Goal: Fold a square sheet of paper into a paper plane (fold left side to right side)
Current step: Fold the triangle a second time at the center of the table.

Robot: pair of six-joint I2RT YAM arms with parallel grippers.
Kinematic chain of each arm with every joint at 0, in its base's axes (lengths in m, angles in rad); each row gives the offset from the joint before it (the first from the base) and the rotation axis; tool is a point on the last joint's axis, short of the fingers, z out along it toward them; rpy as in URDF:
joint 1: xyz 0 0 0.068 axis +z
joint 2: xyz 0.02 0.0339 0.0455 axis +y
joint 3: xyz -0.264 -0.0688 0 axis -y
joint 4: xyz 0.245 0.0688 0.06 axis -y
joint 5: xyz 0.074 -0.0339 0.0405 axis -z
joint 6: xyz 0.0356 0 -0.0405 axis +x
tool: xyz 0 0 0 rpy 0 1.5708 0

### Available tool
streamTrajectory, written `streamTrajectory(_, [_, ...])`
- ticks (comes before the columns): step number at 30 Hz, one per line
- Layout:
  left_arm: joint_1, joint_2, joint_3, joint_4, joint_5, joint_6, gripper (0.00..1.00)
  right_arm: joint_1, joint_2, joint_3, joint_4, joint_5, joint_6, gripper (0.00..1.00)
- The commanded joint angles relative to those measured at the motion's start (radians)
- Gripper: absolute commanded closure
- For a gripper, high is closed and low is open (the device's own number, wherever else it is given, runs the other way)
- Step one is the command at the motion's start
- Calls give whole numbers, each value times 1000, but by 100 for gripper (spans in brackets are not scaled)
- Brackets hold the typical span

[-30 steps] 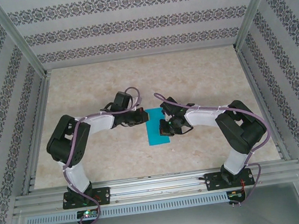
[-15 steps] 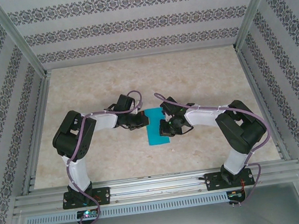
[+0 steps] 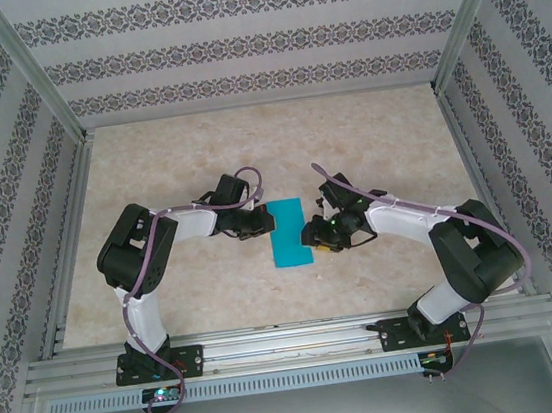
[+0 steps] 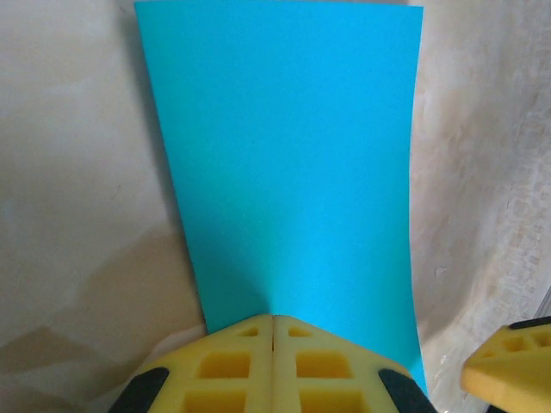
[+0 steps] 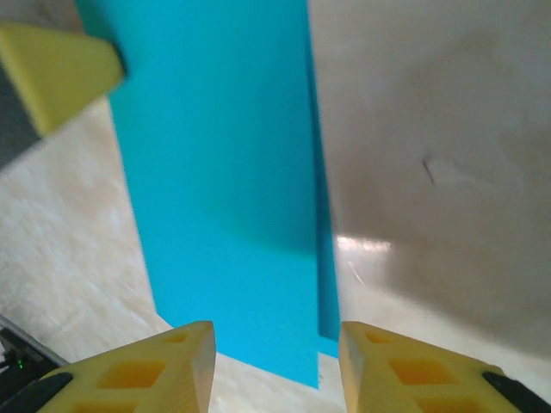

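No text, label, brand name, number or sign is showing legibly anywhere: the square sheet of paper point(image 3: 287, 232) is presenting a plain, unmarked face, and the table point(image 3: 369, 145) and the walls point(image 3: 256, 43) are carrying only pattern, with no lettering.

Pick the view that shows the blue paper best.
Top external: the blue paper lies nearly whole in frame, outline clear. Left wrist hides its near edge behind the left gripper; right wrist crops its far end.
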Motion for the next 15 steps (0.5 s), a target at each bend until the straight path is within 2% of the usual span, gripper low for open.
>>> streamTrajectory(1, [-9, 19, -30, -68, -37, 17, 97, 6, 13, -30, 38, -52, 23, 58])
streamTrajectory(15, [-10, 20, -38, -62, -37, 16, 97, 32, 84, -43, 147, -83, 68, 61])
